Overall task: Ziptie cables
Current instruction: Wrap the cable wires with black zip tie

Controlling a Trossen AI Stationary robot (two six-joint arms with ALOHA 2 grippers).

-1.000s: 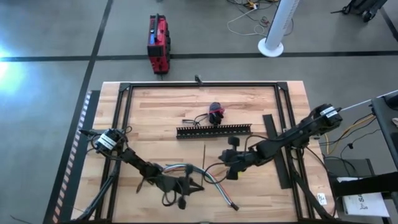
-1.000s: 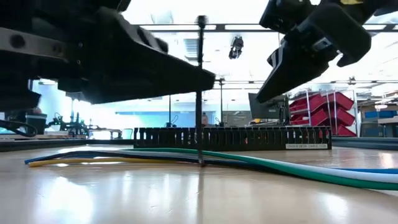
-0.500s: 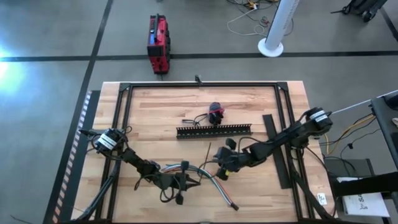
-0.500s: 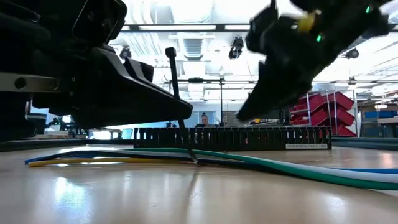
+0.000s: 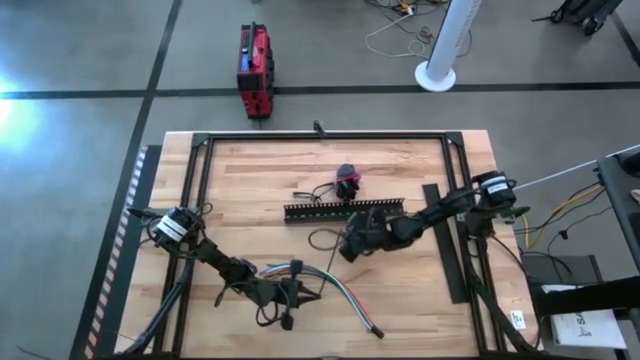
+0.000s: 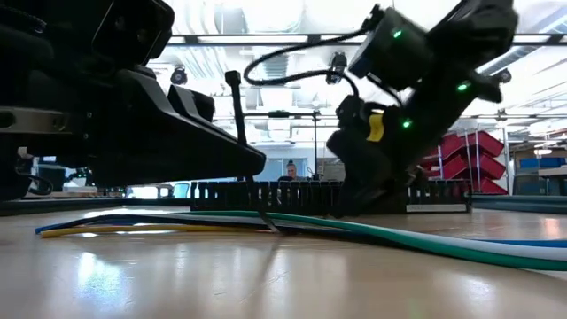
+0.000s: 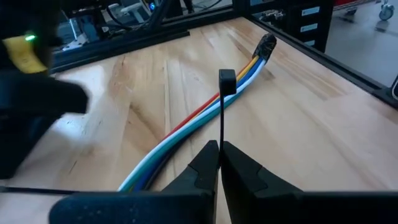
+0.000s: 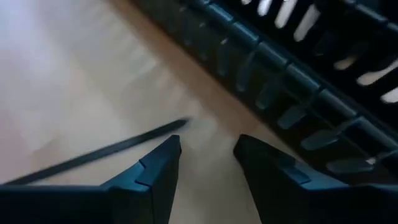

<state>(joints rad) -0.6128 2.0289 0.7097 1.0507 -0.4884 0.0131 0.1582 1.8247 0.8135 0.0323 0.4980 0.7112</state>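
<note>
The cables (image 5: 340, 295) (image 7: 186, 134), a bundle of green, white, blue and red wires, lie flat on the wood at the near middle. My left gripper (image 5: 297, 291) (image 7: 219, 146) is shut on the ziptie, whose head (image 7: 226, 81) (image 6: 233, 80) stands up over the bundle. A thin black strip end (image 8: 112, 149), seemingly the ziptie's tail, lies flat on the table. My right gripper (image 5: 346, 247) (image 8: 208, 146) hovers open just above that end, beside the slotted duct (image 5: 345, 210), touching nothing. My left gripper pinches the ziptie's strip (image 7: 221, 134) between its two fingertips, a short way below the head. The fingers come nearly level from the table's left and lie across the strip. The head end rises tilted above the fingers; the strip's lower part runs down to the table by the cables (image 6: 275, 229).
The long slotted duct (image 8: 280, 68) lies across the table's middle, right in front of my right gripper. Behind it sits a red-and-black lump (image 5: 347, 182) with a small wire tangle. A flat black cover strip (image 5: 440, 245) lies at the right. Black frame rails (image 5: 320, 137) border the table.
My right gripper has swung toward the table's left and far side, sunk toward the wood beside the duct, and rolled about its own axis. The ziptie's head end, upright before, now leans toward the table's left in my left gripper's hold.
</note>
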